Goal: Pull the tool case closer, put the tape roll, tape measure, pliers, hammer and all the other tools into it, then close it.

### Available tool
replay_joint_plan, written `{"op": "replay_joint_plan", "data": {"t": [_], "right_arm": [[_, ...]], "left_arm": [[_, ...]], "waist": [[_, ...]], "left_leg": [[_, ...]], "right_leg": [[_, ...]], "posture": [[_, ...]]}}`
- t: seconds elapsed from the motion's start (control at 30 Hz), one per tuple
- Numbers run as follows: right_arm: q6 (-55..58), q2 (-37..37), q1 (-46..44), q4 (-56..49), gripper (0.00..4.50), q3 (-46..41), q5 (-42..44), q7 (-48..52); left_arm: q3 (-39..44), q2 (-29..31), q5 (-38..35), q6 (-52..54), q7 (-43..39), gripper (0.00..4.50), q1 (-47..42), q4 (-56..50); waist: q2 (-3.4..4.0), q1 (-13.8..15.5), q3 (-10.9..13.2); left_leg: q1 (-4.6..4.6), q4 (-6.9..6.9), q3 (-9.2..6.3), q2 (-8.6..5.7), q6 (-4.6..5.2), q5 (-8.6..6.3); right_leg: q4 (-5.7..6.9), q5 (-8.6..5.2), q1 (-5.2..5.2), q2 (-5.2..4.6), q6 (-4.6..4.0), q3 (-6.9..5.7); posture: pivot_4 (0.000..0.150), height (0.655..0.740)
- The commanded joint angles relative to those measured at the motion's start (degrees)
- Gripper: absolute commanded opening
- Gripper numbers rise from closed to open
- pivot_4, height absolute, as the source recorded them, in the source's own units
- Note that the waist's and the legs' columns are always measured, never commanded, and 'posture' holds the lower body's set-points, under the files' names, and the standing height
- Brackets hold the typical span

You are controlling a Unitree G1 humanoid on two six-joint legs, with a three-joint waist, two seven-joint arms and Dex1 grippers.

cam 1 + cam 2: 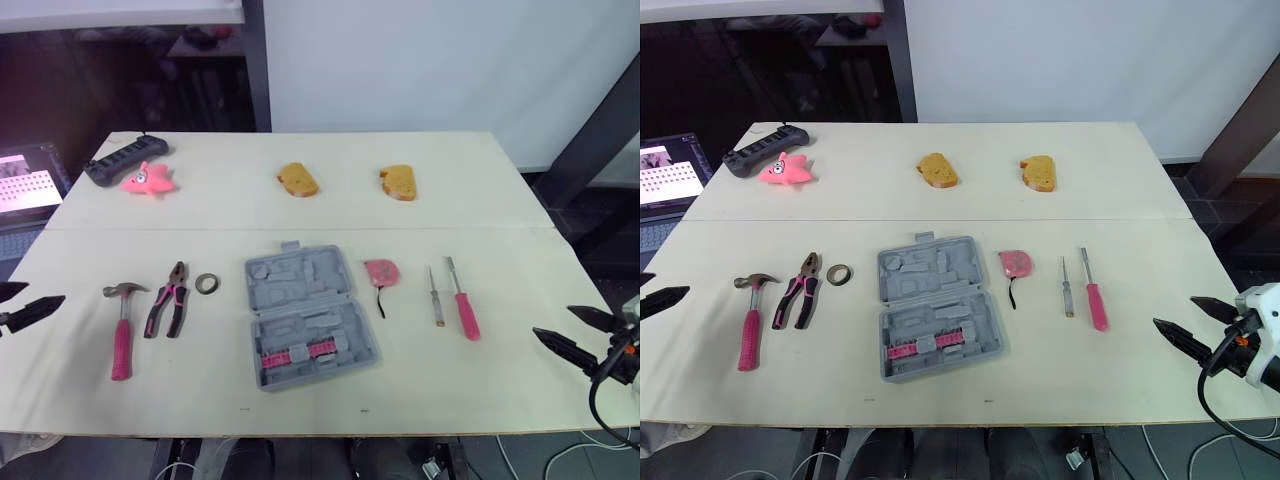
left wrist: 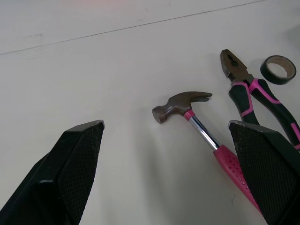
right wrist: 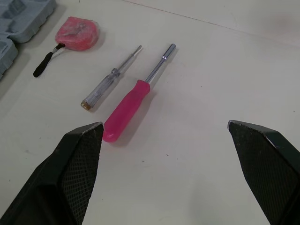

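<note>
Tool case lies open mid-table: hammer, pliers, tape roll left of it, tape measure and screwdrivers right (bread slices, pink toy farther back). Left gripper and right gripper gape wide, empty.

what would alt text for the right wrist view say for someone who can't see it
The right gripper hangs open over a pale table, its two black fingers wide apart. Ahead lie a pink-handled screwdriver and a slimmer clear-handled screwdriver side by side, with a pink tape measure and a corner of the grey tool case beyond.
</note>
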Motion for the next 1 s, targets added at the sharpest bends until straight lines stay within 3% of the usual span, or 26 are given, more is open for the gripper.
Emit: {"op": "replay_joint_plan", "data": {"t": [0.03,0.47,0.57,0.73,0.8,0.9,1.0], "right_arm": [[-0.5,0.3,-0.6,-0.6,4.50,-0.8,0.8,-0.4],[0.9,0.9,-0.8,-2.9,4.50,0.1,1.0,-2.4],[5.7,0.9,-1.8,-10.3,4.50,3.0,3.2,-4.2],[14.3,0.1,-9.0,-21.7,4.50,15.1,3.5,-9.2],[17.1,2.1,-16.2,-22.1,3.66,21.1,2.6,-12.6],[18.5,4.3,-24.5,-21.8,2.15,31.7,-1.2,-14.4],[18.8,7.0,-31.5,-18.3,0.62,41.3,-6.5,-15.7]], "left_arm": [[1.0,2.1,-0.2,-1.5,-0.9,4.47,0.4,-0.2],[0.7,1.1,-0.2,-1.1,-0.2,4.47,-0.6,0.3],[-0.9,-0.9,0.8,-1.6,1.2,4.47,-0.9,-1.3],[-4.2,-10.4,-2.2,4.0,1.4,4.47,0.6,-18.2],[-7.9,-15.6,-3.0,6.8,1.9,3.65,4.1,-29.4],[-13.4,-21.5,-1.6,10.1,5.3,2.06,7.4,-41.2],[-17.5,-26.3,0.2,11.8,10.1,0.49,8.3,-46.8]], "waist": [[0.00,0.0,0.0],[0.00,0.0,0.0],[0.04,0.0,0.0],[0.25,0.3,-0.1],[0.24,0.2,-0.1],[0.19,0.2,-0.1],[0.21,0.1,-0.1]], "left_leg": [[0.00,0.00,0.00,0.00,0.00,0.00],[0.01,0.00,0.00,0.00,0.00,0.00],[0.02,0.00,0.00,0.00,0.00,0.00],[0.04,0.09,0.00,0.00,-0.01,0.01],[-0.01,0.12,-0.05,0.01,-0.02,0.01],[-0.14,0.21,-0.06,-0.01,-0.01,0.01],[-0.10,0.20,-0.11,0.00,0.02,-0.01]], "right_leg": [[0.00,0.00,0.00,0.00,0.00,0.00],[0.02,0.00,0.00,0.00,0.00,0.00],[0.04,0.00,0.00,0.01,0.00,0.00],[0.16,0.01,0.03,0.00,0.01,0.01],[0.15,0.02,0.03,0.00,0.02,-0.02],[0.14,0.03,-0.05,-0.04,0.03,-0.03],[0.20,0.05,-0.05,-0.02,0.00,-0.06]], "posture": [[0.150,0.7400],[0.150,0.7400],[0.150,0.7400],[0.150,0.7400],[0.150,0.7400],[0.150,0.7400],[0.150,0.7400]]}}
